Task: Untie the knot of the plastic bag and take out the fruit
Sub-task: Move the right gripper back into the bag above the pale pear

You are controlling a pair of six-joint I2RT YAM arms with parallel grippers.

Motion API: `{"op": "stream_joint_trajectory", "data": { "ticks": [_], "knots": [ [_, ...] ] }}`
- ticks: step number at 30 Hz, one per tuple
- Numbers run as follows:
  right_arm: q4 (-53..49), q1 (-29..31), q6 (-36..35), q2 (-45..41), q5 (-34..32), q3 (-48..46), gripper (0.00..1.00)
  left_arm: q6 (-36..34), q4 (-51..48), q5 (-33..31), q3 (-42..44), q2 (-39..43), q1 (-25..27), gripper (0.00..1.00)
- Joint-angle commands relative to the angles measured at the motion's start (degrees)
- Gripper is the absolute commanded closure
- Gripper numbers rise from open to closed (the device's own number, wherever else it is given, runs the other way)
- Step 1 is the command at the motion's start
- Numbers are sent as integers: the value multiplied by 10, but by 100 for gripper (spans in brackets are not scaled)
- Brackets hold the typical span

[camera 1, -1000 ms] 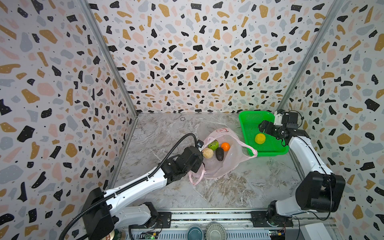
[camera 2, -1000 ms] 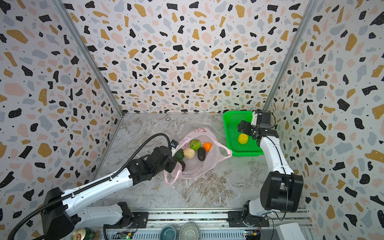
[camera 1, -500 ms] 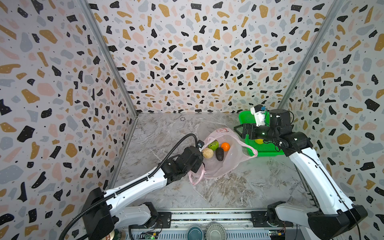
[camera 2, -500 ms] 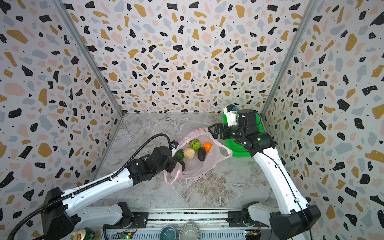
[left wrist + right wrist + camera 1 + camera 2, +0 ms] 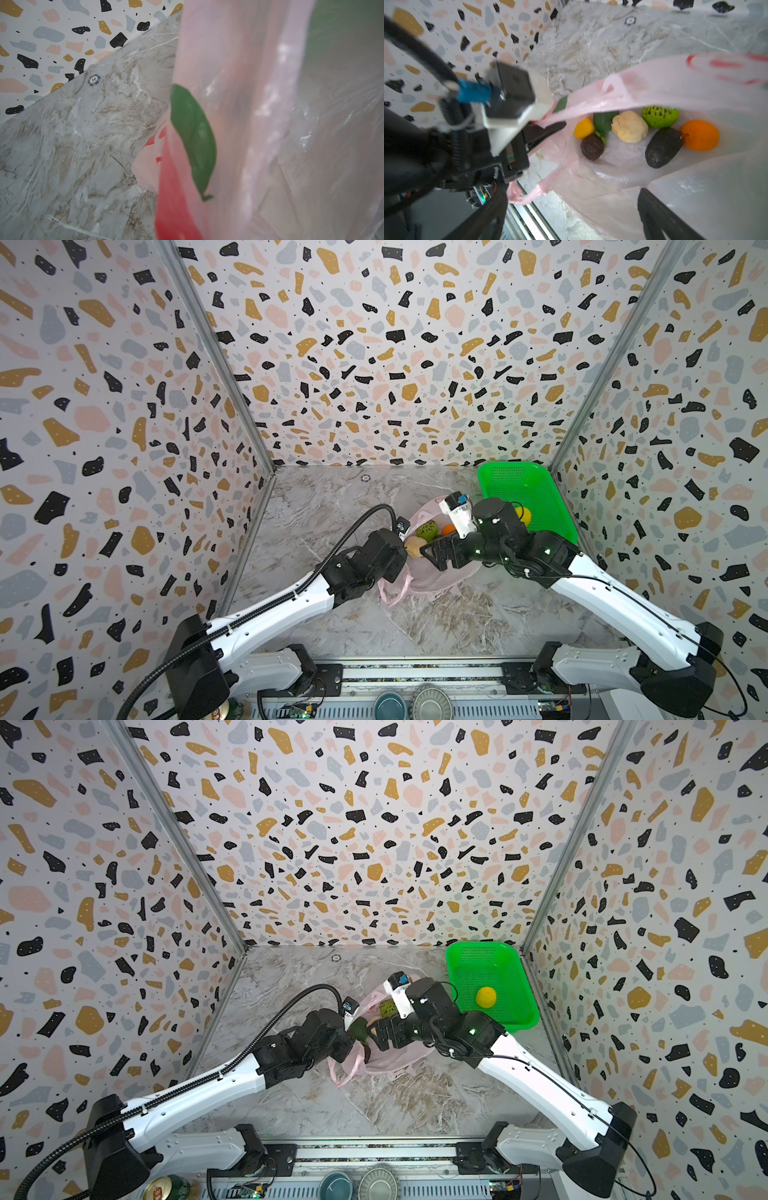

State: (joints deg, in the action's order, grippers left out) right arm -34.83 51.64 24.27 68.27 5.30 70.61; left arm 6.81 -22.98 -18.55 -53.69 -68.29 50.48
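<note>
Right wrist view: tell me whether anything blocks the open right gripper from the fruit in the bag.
Nothing visible does. The left gripper pinches the plastic bag at its rim, holding the mouth open, and the fruit lies uncovered inside, ahead of the right gripper.

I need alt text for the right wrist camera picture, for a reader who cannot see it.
An open pale pink plastic bag holds several pieces of fruit, among them an orange and a blackish oval one. The left gripper pinches the bag's rim, and the right gripper faces its mouth, open.
</note>
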Motion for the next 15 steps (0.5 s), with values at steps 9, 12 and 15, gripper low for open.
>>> {"op": "stream_joint_trajectory", "data": {
  "ticks": [9, 12, 15],
  "knots": [
    [113, 35, -56, 24, -124, -127, 9, -7, 12, -4, -12, -9, 1, 100],
    [145, 32, -69, 52, -128, -136, 10, -11, 15, -12, -15, -14, 1, 100],
    [166, 29, -69, 80, -127, -141, 11, -13, 13, -20, -22, -17, 1, 100]
  ]
}}
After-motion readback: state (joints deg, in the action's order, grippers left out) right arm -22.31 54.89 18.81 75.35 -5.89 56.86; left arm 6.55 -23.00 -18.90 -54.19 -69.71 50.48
